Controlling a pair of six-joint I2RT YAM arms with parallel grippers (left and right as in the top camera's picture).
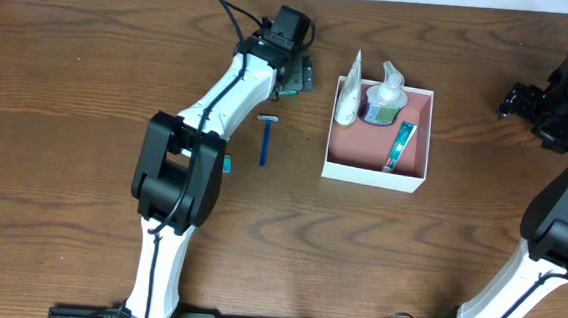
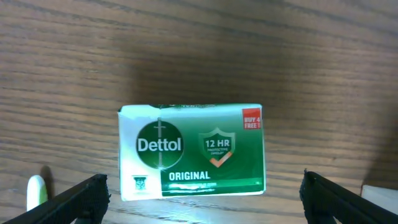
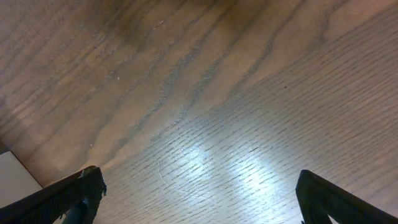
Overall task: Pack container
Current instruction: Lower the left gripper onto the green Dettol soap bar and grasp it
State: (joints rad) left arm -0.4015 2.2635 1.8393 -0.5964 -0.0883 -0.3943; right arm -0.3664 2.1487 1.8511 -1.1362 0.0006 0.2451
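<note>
The container (image 1: 373,175), a square white box with a pink inside, stands right of centre. It holds a white tube (image 1: 347,101), a pump bottle (image 1: 384,98) and a green tube (image 1: 398,147). My left gripper (image 1: 295,75) hovers at the back, left of the container, over a green-and-white Dettol soap packet (image 1: 308,78). In the left wrist view the soap packet (image 2: 191,152) lies flat on the wood just ahead of the open left gripper (image 2: 202,199), with nothing between its fingers. My right gripper (image 3: 205,196) is open over bare wood, at the far right (image 1: 524,101).
A blue razor (image 1: 265,138) lies on the table between the left arm and the container. A small teal piece (image 1: 228,162) shows beside the left arm. A white edge (image 3: 15,177) sits at the lower left of the right wrist view.
</note>
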